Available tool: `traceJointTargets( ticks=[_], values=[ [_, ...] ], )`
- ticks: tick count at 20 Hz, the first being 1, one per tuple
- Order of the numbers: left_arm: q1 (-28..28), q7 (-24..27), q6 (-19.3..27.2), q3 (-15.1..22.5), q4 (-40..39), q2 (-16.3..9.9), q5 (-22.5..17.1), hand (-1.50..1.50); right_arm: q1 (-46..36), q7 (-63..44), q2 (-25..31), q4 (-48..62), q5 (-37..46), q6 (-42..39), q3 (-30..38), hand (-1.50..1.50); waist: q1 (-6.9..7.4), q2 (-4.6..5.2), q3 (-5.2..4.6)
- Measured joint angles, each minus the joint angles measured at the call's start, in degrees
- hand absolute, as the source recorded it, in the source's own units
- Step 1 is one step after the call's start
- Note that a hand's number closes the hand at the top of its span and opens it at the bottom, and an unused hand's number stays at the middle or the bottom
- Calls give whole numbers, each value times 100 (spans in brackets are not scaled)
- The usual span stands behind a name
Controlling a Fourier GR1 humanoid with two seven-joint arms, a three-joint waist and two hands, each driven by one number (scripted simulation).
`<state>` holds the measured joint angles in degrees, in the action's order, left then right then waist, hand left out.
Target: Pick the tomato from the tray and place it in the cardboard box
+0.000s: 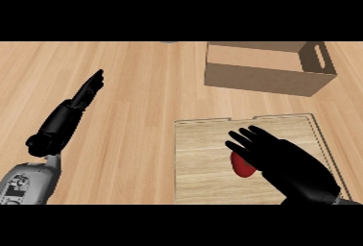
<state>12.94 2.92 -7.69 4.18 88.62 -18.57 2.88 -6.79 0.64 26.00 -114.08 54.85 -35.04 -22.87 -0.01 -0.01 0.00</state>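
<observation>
A red tomato [242, 165] lies on the pale wooden tray [205, 144] at the lower right, partly hidden by my right hand [284, 161]. That hand hovers over the tomato's right side with its fingers straight and spread, so it is open. The cardboard box [266, 77] stands open-topped at the upper right, beyond the tray. My left hand [89, 91] rests at the left over the counter, fingers straight and pointing away, holding nothing.
The wooden counter [142, 72] stretches to the left and between tray and box. A small grey object [169, 42] peeks in at the top edge.
</observation>
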Motion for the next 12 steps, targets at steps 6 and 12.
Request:
traceJointTargets(
  ticks=[6,12],
  values=[
    [-79,61,-156,-145,-2,103,120,0,-87,373,-290,684,372,291,-53,-150,9,1,0],
    [-26,117,-293,-289,-103,207,213,0,-227,562,-455,1280,812,575,43,-150,7,1,0]
  ],
)
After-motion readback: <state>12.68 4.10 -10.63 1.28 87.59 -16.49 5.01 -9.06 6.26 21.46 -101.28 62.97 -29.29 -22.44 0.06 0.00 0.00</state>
